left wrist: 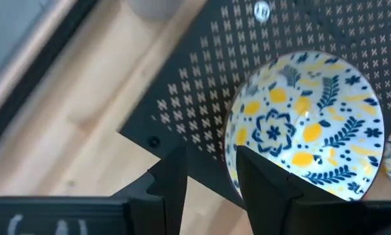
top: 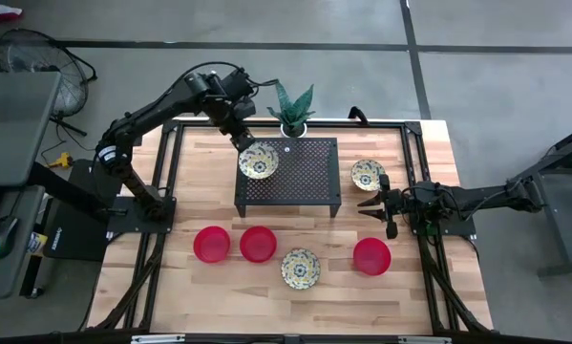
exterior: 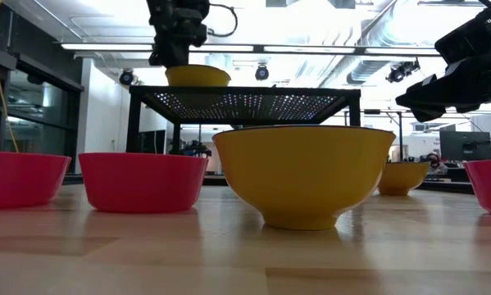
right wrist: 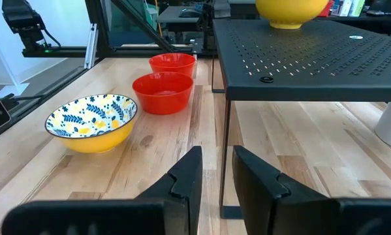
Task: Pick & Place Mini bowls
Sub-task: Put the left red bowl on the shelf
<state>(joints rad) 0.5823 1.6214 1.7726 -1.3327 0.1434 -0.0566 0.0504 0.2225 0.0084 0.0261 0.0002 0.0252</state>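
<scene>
Grey concrete floor (top: 496,86) surrounds the wooden table (top: 219,296); a fan (top: 37,57) stands nearby.

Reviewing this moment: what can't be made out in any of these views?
- Patterned bowl on the rack: in the left wrist view the left gripper covers its near rim, so contact is unclear.
- Plant pot: leaves partly hide it from above.
- Far-right red bowl: cut by the low view's edge.
- Right gripper: nothing seen between its jaws.

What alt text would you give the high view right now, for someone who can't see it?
The left gripper hangs open at a patterned bowl on the black mesh stand. On the table lie three red bowls and two more patterned ones; the right gripper waits near one.
</scene>
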